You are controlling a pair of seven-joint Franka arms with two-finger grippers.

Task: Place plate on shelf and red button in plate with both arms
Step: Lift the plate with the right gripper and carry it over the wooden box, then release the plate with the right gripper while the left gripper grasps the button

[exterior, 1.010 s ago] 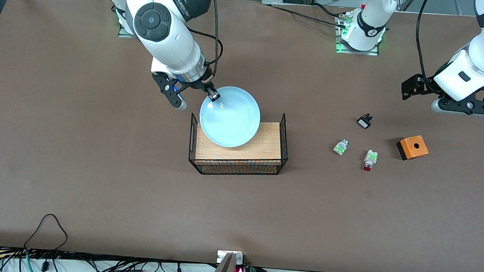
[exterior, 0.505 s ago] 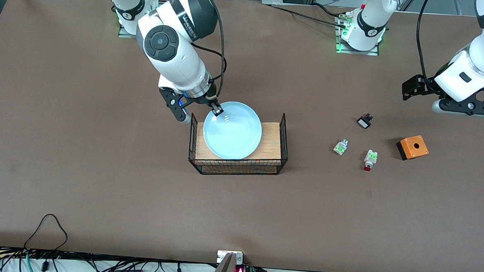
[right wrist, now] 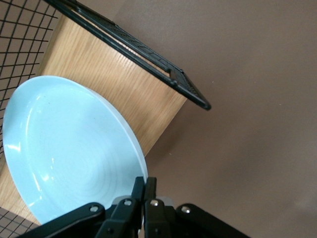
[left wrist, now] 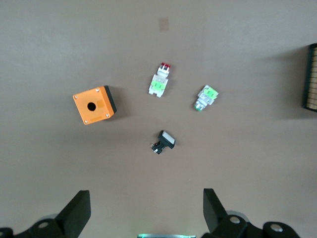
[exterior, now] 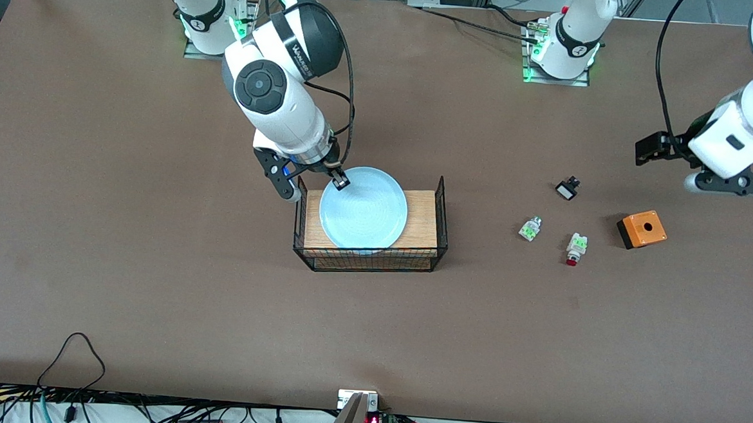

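The right gripper [exterior: 337,182] has its fingertips [right wrist: 144,187] pinched tight on the rim of the plate [exterior: 363,207], at the edge of the plate farthest from the front camera and toward the right arm's end of the table. From that pinch the plate spreads over the wooden board [exterior: 420,221] inside the black wire rack [exterior: 442,218]; whether it already rests flat on the board or hangs just above it cannot be told. The right arm reaches down from its base with the wrist leaning over the rack's corner, so the likely next move, as a judgement, is a short settling and letting go. The left gripper [exterior: 732,185] hovers with its fingers [left wrist: 213,206] spread wide and nothing between them, over bare table just beside the orange box [exterior: 642,228], on the side away from the front camera. The red button [exterior: 575,248] lies on the table beside the orange box, toward the rack and slightly nearer the front camera, its long axis running roughly toward that camera with the red cap at the near end. The left arm is by far the closer one to it. A white-green part [exterior: 529,228] and a small black-and-white part [exterior: 567,188] lie near the button.
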